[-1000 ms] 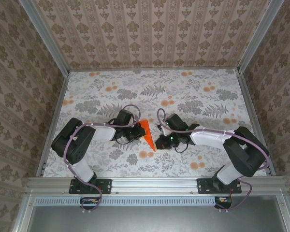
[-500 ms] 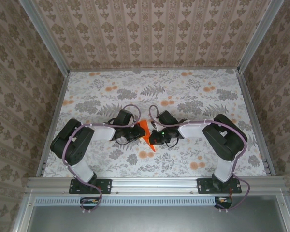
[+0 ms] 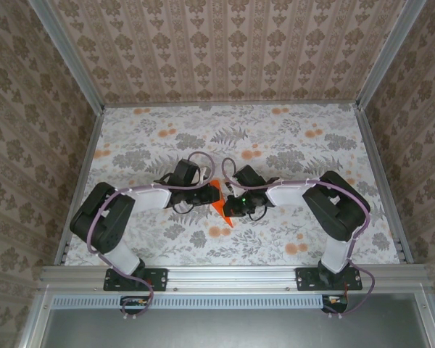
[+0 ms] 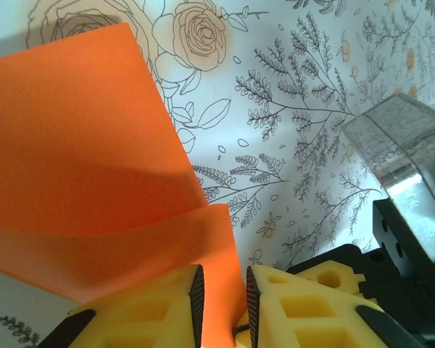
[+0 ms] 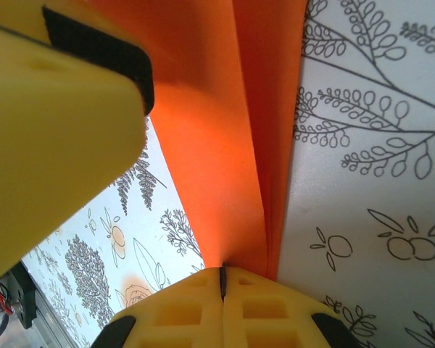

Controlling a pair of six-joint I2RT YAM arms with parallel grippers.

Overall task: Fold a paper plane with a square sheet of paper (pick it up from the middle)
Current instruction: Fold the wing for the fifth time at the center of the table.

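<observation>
The square sheet of paper is folded into a narrow pointed orange paper plane [image 3: 217, 196], and it lies at the table's middle between the two grippers. My left gripper [image 3: 206, 194] is at its left side. In the left wrist view that gripper [image 4: 223, 279] has its jaws a little apart, and a flap of the plane [image 4: 87, 145] lies beneath the gap. My right gripper [image 3: 230, 205] is at the plane's right side. In the right wrist view it [image 5: 221, 274] is shut, pinching the creased edge of the plane [image 5: 217, 145]. A yellow left finger [image 5: 58, 109] looms beside it.
The table [image 3: 275, 138] carries a grey leaf print with small orange flower blotches. Aluminium rails [image 3: 232, 274] edge it at the front and sides, and patterned walls [image 3: 225, 51] enclose it. The right gripper's black body [image 4: 406, 159] sits close to the left gripper.
The right gripper has shifted left against the plane, its elbow drawn in. The left gripper's jaws have parted from the paper. The plane stays in place.
</observation>
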